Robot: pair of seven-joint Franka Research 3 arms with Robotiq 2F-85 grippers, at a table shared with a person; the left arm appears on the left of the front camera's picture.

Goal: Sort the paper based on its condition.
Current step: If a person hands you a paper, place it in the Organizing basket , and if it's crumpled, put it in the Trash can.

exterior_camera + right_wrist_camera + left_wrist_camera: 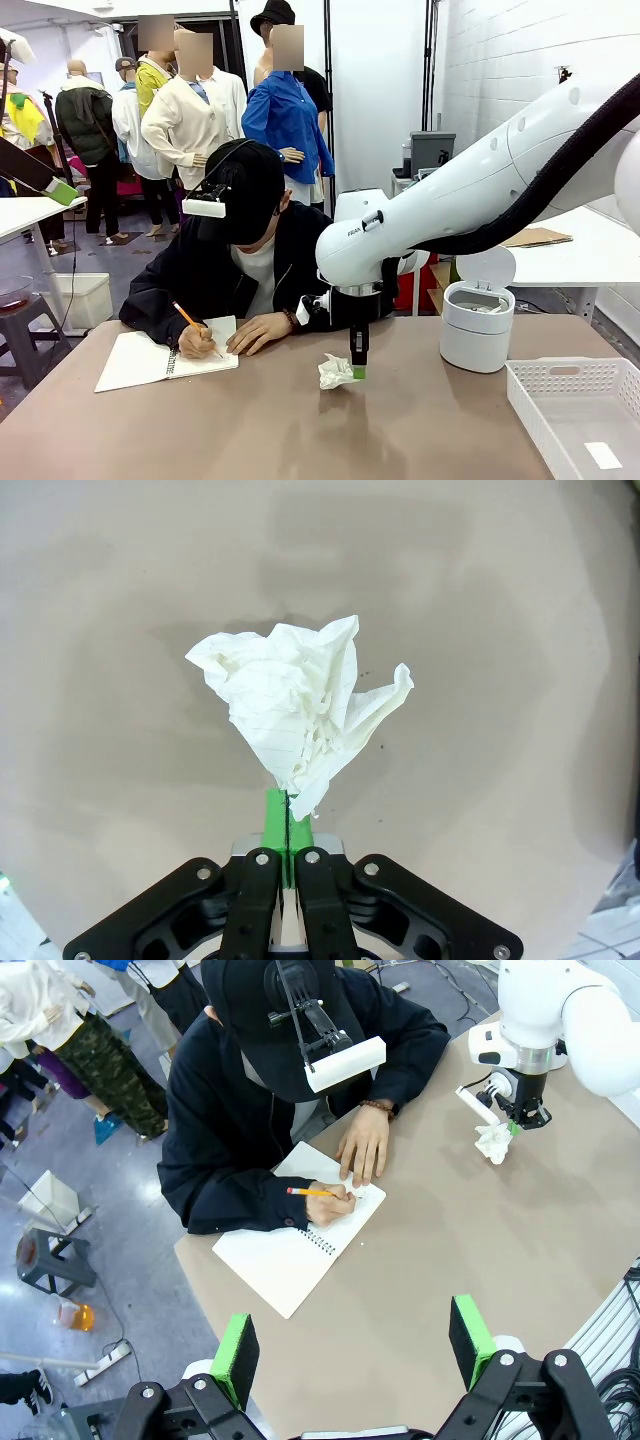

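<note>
— Where is the paper?

— The crumpled wad point(336, 372) lies near the middle of the tan table point(250, 430), in front of the person's notebook and to its right. It is white, lined, crushed into sharp folds and ragged peaks.

— And the right gripper point(358, 372)?

— It points straight down at the wad's right edge. In the right wrist view its green pads point(275, 815) are pressed together, with a pinched corner of the wad between them; the rest of the sheet flares out like a fan.

— The other arm?

— The left gripper point(353, 1345) hangs high over the table's near edge with its jaws wide apart, gripping nothing.

— What stands around the wad?

— To the right is a round white bin point(478, 325) of smooth plastic, its lid tipped up. Farther right, at the table's corner, is a white tray point(525, 385) with a perforated rim, and a small flat slip point(603, 455) lies on its floor.

— And the person?

— The person leans over an open spiral notebook point(135, 362) with plain white pages. One hand point(196, 342) holds an orange pencil point(187, 316) to the page and the other hand point(260, 332) rests flat on the table beside it.
</note>
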